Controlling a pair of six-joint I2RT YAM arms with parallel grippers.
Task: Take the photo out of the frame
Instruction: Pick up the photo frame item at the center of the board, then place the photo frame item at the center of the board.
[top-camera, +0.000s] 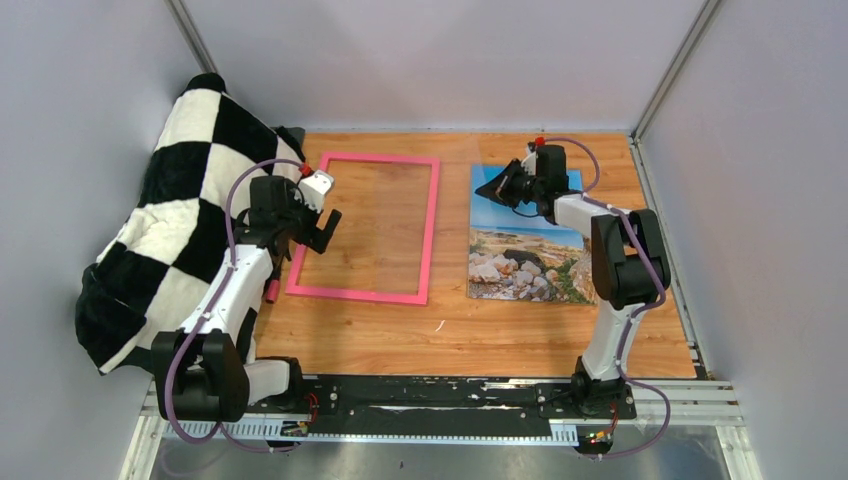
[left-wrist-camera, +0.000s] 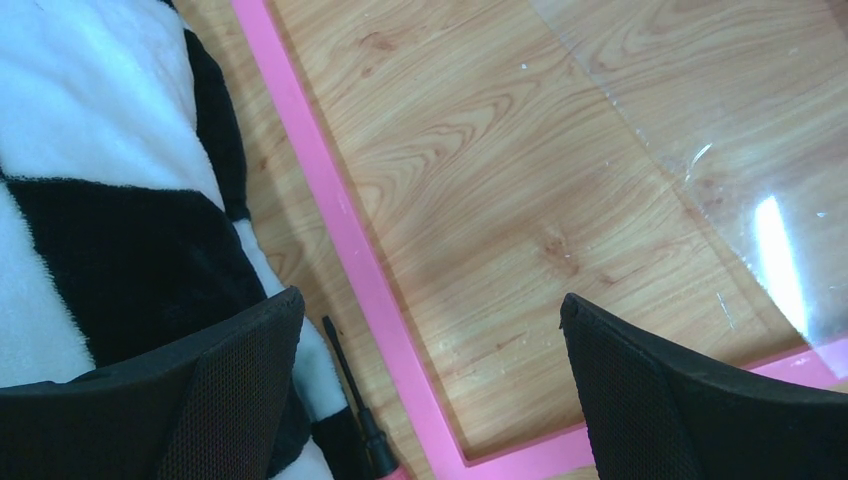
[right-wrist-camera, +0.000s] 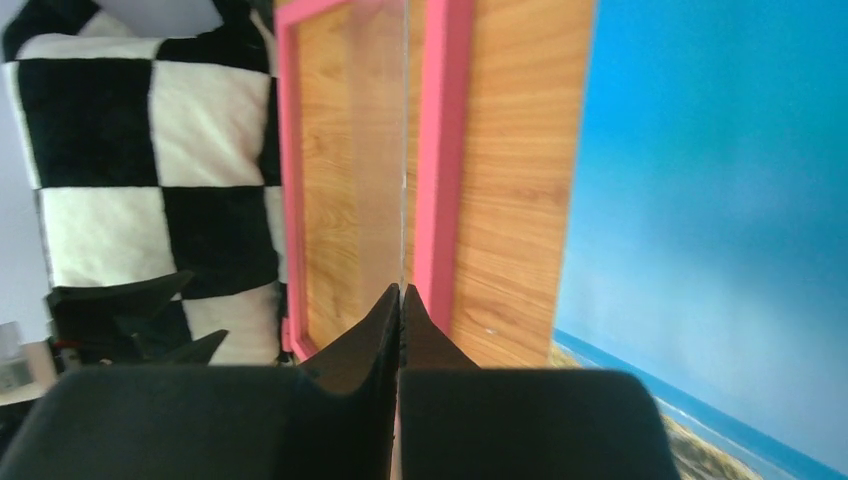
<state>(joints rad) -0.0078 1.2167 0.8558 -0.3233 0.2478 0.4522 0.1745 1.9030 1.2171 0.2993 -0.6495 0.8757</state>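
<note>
Roughly over photo (top-camera: 520, 255) far-left corner: right gripper (top-camera: 484, 188).

Top cam is looking down from high behind the rig, taking in whole table (top-camera: 500, 335). L wrist cam is pointing down, v. close over frame (left-wrist-camera: 345, 225) near-left corner. R wrist cam is facing left, low over photo (right-wrist-camera: 720, 200). All 3 are sharing frame + blanket (right-wrist-camera: 150, 150); top & R also sharing photo.

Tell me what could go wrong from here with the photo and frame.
1. The shut right hand sits over the photo's far edge; dragging could crease it.
2. The open left hand hovers over the frame corner, with a clear pane held by the right hand over the frame's right side; pressing down might scratch it.
3. The screwdriver beside the frame could get knocked.
</note>
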